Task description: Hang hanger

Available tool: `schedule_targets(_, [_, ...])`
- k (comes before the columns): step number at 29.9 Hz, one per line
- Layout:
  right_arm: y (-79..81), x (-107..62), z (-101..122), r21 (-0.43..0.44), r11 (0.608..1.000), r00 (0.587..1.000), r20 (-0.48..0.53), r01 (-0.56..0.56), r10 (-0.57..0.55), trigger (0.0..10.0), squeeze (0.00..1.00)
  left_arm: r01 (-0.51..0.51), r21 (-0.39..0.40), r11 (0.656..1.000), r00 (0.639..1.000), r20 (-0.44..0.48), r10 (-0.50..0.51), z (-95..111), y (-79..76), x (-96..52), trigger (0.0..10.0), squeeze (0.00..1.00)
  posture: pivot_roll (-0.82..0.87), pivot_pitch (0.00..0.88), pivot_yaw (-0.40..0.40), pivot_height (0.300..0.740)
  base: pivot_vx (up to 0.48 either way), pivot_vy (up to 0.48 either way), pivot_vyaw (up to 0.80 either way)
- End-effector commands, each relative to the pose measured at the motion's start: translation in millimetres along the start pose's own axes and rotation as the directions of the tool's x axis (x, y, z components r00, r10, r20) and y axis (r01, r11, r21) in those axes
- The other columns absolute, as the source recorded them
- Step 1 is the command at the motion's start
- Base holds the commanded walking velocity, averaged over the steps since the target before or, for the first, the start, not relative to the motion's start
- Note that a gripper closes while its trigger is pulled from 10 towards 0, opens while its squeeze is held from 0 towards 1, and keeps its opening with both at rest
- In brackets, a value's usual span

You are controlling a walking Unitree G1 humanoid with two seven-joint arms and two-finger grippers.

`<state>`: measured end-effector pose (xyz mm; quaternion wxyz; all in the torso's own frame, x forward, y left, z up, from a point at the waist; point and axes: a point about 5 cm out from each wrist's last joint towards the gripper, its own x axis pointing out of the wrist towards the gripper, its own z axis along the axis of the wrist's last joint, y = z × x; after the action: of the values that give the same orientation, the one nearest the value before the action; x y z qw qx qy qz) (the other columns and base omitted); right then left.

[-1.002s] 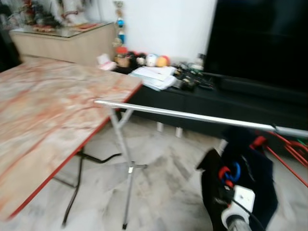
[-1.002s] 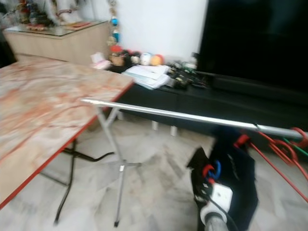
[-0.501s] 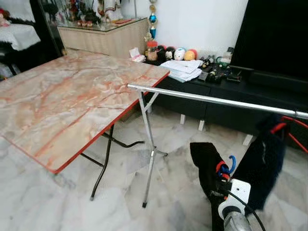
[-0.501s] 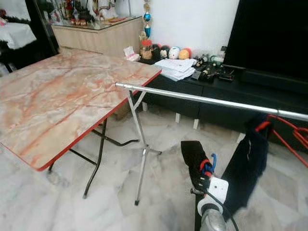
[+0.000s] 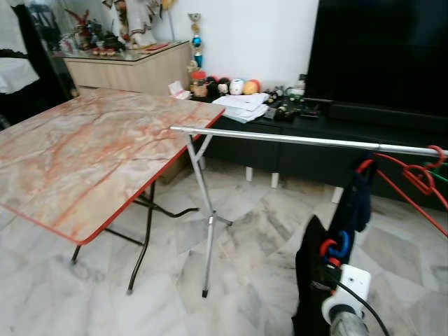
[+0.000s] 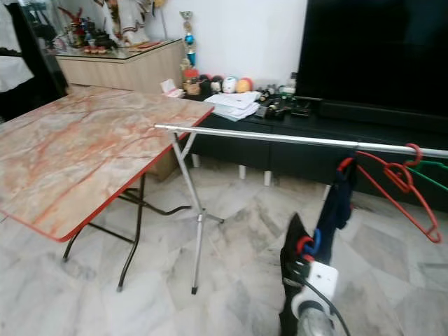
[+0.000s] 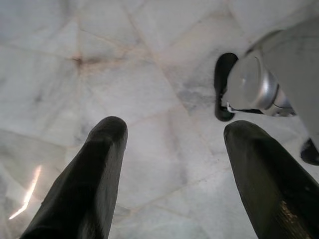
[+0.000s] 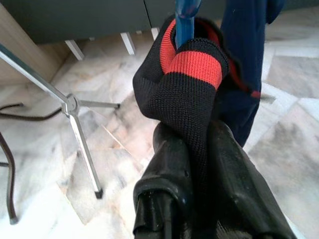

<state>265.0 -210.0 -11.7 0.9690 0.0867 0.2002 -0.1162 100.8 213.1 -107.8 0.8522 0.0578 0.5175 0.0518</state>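
1. Marble-tiled living room: one marble-topped folding table (image 5: pixel 84 154) beside a silver clothes rail (image 6: pixel 280 138), with a black TV cabinet (image 5: pixel 294 133) behind.
2. Two hangers on the rail's far end, one red hanger (image 6: pixel 395 183) and one green hanger (image 6: pixel 434 171), the latter cut off at the frame edge.
3. My right gripper (image 8: pixel 197 164) pinches a black garment with a red band (image 8: pixel 192 74); its blue hanger (image 8: pixel 185 15) is mostly hidden.
4. My left gripper (image 7: pixel 174 149) hangs spread above the floor.

Head stereo pair: forward and down, both sharing rail (image 5: pixel 301 140) and table (image 6: pixel 84 147) | left wrist: close above floor (image 7: pixel 149 99) | right wrist: tight on garment (image 8: pixel 192 94) — floor beyond
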Motion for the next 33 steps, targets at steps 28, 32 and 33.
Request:
schedule_targets(28, [7.1, 3.6, 6.7, 0.011, 1.0, 1.0, 0.02, 0.006, -0.006, 10.0, 0.0, -0.009, 0.014, 1.0, 1.0, 0.018, 0.009, 3.8, 6.8, 0.4, 10.0, 0.0, 0.15, 0.0, 0.038, 0.74, 0.0, 0.206, 0.0])
schedule_targets(32, [7.1, 3.8, 6.8, 0.012, 1.0, 1.0, 0.019, 0.012, -0.013, 10.0, 0.0, -0.007, 0.013, 1.0, 1.0, 0.022, 0.006, 4.4, 7.0, 0.4, 10.0, 0.0, 0.15, 0.0, 0.041, 0.74, 0.0, 0.0, 0.0])
schedule_targets(33, [6.8, 3.7, 6.8, 0.012, 1.0, 1.0, 0.021, 0.015, -0.015, 10.0, 0.0, -0.006, 0.013, 1.0, 1.0, 0.023, 0.006, 4.6, 7.1, 0.4, 10.0, 0.0, 0.15, 0.0, 0.042, 0.74, 0.0, 0.0, 0.0])
